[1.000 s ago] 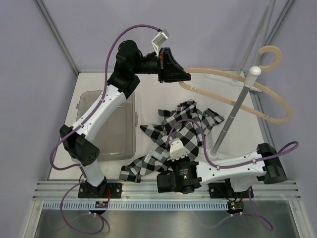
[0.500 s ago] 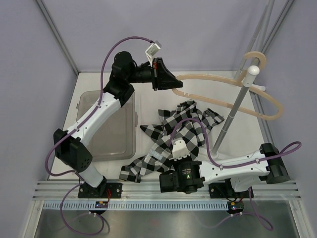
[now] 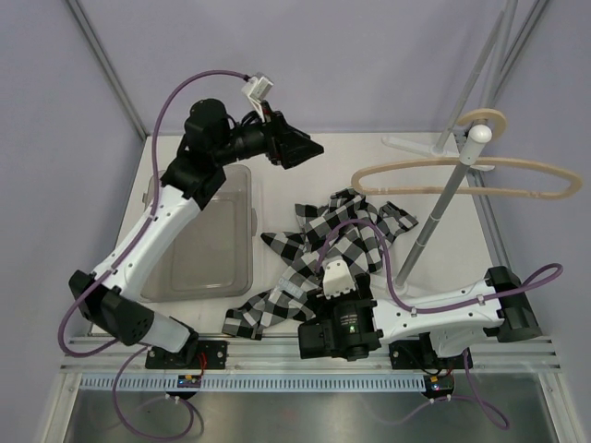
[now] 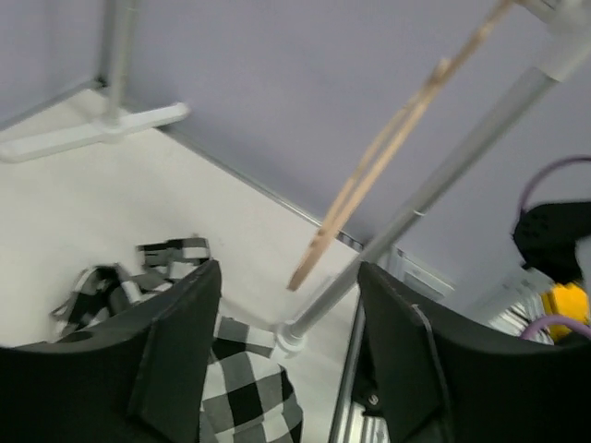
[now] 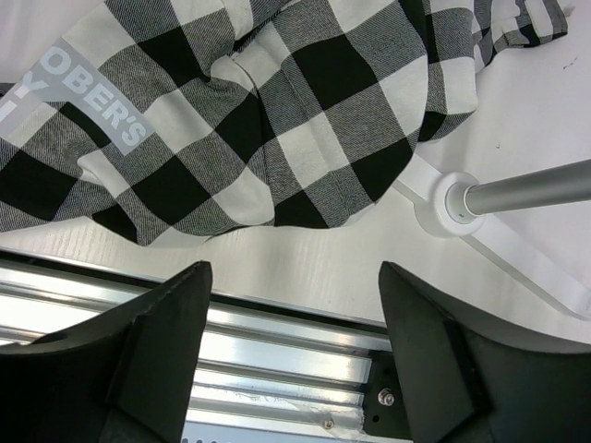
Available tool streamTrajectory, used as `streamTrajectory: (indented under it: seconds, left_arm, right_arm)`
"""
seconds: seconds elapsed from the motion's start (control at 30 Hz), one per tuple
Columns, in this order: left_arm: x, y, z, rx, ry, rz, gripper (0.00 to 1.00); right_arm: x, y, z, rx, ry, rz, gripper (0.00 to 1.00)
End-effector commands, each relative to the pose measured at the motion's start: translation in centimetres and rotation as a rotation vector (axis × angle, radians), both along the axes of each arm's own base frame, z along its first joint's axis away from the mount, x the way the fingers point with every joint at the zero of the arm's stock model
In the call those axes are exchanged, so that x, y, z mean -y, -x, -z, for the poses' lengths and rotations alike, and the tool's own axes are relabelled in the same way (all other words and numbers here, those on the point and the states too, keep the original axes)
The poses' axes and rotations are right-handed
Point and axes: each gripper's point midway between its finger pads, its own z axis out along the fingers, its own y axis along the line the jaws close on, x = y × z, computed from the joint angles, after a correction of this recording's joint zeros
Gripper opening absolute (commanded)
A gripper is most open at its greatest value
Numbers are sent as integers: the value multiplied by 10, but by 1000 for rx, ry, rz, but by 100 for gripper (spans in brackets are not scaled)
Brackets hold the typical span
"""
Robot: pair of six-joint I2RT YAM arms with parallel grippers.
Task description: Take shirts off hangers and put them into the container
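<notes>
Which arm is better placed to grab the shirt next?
Right. The right gripper, open, sits low at the near edge of the checked shirt; the left gripper is up near the back wall, away from the cloth.

Left hand (image 4: 286,318), right hand (image 5: 294,314) spread (empty).

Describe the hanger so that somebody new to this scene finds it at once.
Start at the white table and go to its right side, where a grey stand pole rises. The hanger hangs there, its rounded hook around the pole's white knob. It is the only thin, beige, curved loop.
</notes>
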Motion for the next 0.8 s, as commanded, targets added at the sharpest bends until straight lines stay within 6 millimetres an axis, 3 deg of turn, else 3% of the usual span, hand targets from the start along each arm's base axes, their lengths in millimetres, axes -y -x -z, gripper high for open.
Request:
streamTrajectory:
  seconds: [0.0,0.07,0.1,0.13,0.2,0.23,0.27,0.3,0.33,0.4,0.43,0.47,0.53,0.57,0.6,0.63,0.77]
  left_arm:
    - [-46,-21,4,7,-53,-322,73]
    - [-77,-22,-5,25,-37,-479,83]
    - [-87,-23,9,5,-57,-530,84]
    - [-112,-19,-1,29,-39,-646,86]
    - [-137,-11,4,25,-44,-752,92]
    - [-149,-8,22,6,-65,-805,94]
    - [-162,11,12,38,-29,-822,95]
    - [-166,18,17,30,-29,-826,96]
    - [-167,25,34,10,-49,-812,96]
    - [-171,47,40,4,-38,-777,94]
    - [-168,55,46,-7,-40,-743,93]
    - [-163,63,65,-42,-65,-700,91]
    - [-160,81,73,-59,-52,-641,88]
    - [-159,85,88,-90,-68,-627,88]
    - [-160,93,90,-85,-59,-614,88]
    - [-159,97,96,-92,-71,-592,88]
    - [-152,93,132,-150,-215,-548,87]
  right_arm:
    - [2,-8,-11,68,-58,23,84]
    - [4,-9,-9,71,-54,21,86]
    - [3,-9,-9,74,-57,20,87]
    - [3,-9,-9,74,-58,19,88]
    - [-2,-11,-10,85,-82,7,94]
    - [-5,-15,-12,93,-91,3,96]
    - [-6,-19,-13,95,-60,-29,98]
    - [-23,-24,-16,87,-146,-33,98]
    - [-24,-37,-10,53,-145,-16,99]
    - [-41,-54,-18,74,-164,-73,99]
    - [-44,-61,-21,86,-161,-77,99]
    - [-45,-74,-26,94,-136,-82,99]
    - [-58,-89,-26,96,-117,-88,99]
    - [-62,-103,-35,99,-106,-81,99]
    - [-66,-110,-28,95,-65,-76,99]
    - [-71,-117,-38,107,-67,-69,99]
    - [-71,-125,-37,101,-54,-25,99]
